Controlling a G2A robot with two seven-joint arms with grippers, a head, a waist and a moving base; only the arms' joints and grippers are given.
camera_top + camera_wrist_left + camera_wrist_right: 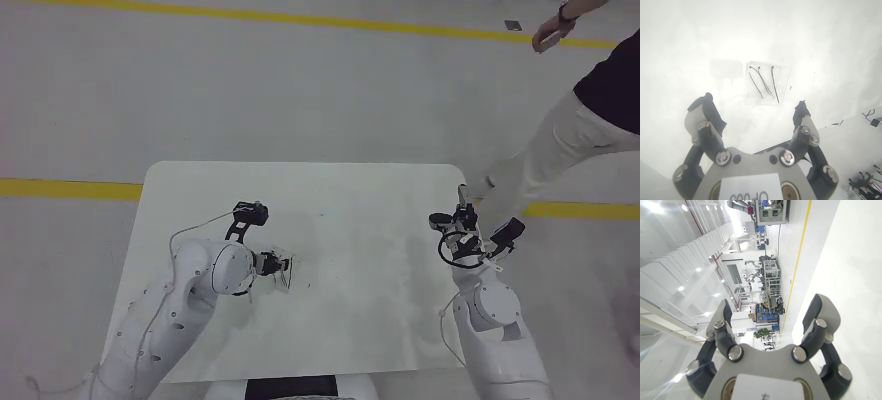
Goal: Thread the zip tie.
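Observation:
Three black zip ties (763,81) lie side by side in a small clear tray (785,83) on the white table; the same tray (285,270) sits left of the table's middle in the top view. My left gripper (755,104) hangs just short of the tray, open, nothing between its black-padded fingers (712,111). From above, the left gripper (272,264) is at the tray's left side. My right gripper (770,311) is open and empty, held at the table's right edge (462,222) and pointing out toward the room.
The white table (370,300) is bare around the tray. A person walks past its far right corner, off the table. Yellow floor lines run behind and beside the table.

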